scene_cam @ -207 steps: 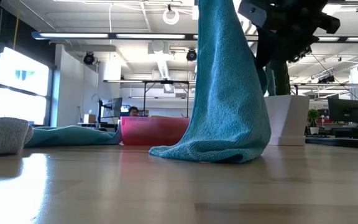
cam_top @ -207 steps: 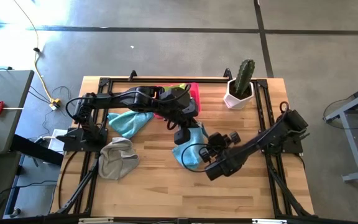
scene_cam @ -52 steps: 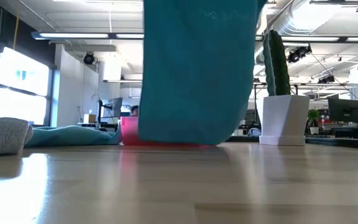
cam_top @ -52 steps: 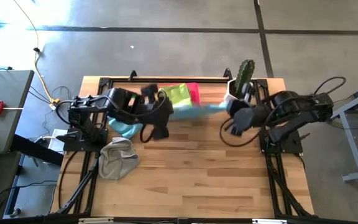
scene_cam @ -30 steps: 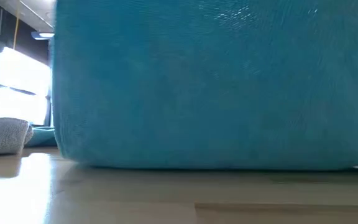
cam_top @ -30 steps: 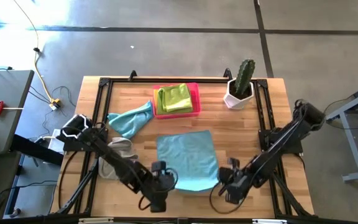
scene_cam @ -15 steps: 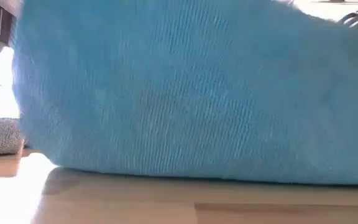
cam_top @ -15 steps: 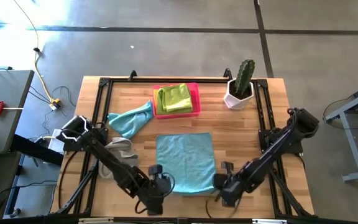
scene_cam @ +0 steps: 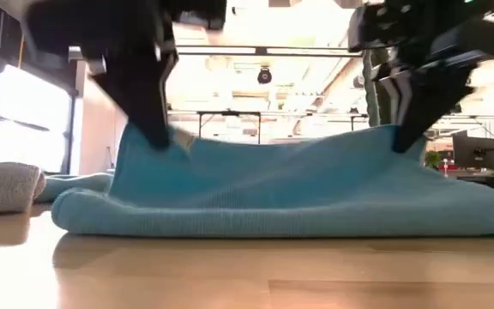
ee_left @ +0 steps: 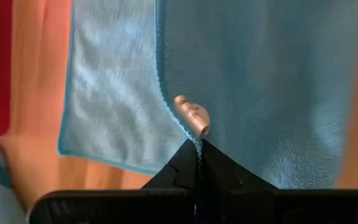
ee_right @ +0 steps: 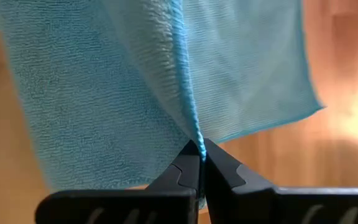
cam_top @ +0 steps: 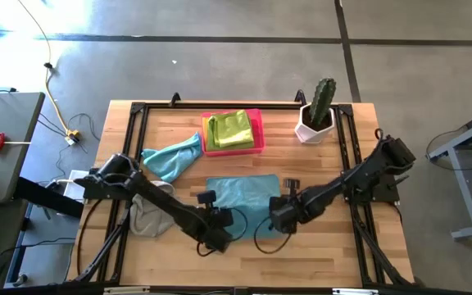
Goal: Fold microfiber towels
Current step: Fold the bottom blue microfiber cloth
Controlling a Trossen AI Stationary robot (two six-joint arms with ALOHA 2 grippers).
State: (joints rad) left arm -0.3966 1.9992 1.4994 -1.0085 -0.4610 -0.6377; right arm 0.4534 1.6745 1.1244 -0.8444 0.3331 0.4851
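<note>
A teal-blue microfiber towel (cam_top: 240, 190) lies at the table's middle, its near part raised and doubled back over the rest. My left gripper (cam_top: 217, 221) is shut on its left raised corner and my right gripper (cam_top: 279, 215) on its right one. In the low view the towel (scene_cam: 298, 197) sags between the two held corners, with its rounded fold on the wood. A small pale tag (ee_left: 192, 116) sits at the hem by my left fingers. My left gripper pinches the towel's left raised corner at the hem (ee_left: 188, 134) between its two shut fingers, coming from above. That corner (scene_cam: 174, 142) is lifted clear; the cloth slopes down from it to the fold on the table. My right gripper pinches the towel's right raised corner (ee_right: 194, 134) between its two shut fingers, from above. The corner (scene_cam: 400, 136) is held above the table, and the cloth between the two grippers hangs slightly slack.
A pink tray (cam_top: 257, 131) at the far middle holds a folded lime green towel (cam_top: 230, 129). A crumpled teal towel (cam_top: 170, 160) and a grey towel (cam_top: 148, 211) lie at the left. A cactus in a white pot (cam_top: 316, 111) stands at the far right.
Both grippers have gone from the table's near edge toward the far edge and a little toward each other, staying shut on the towel's near corners. The near edge has been lifted and carried back over the spread towel, which is now doubled with a fold on its near side.
</note>
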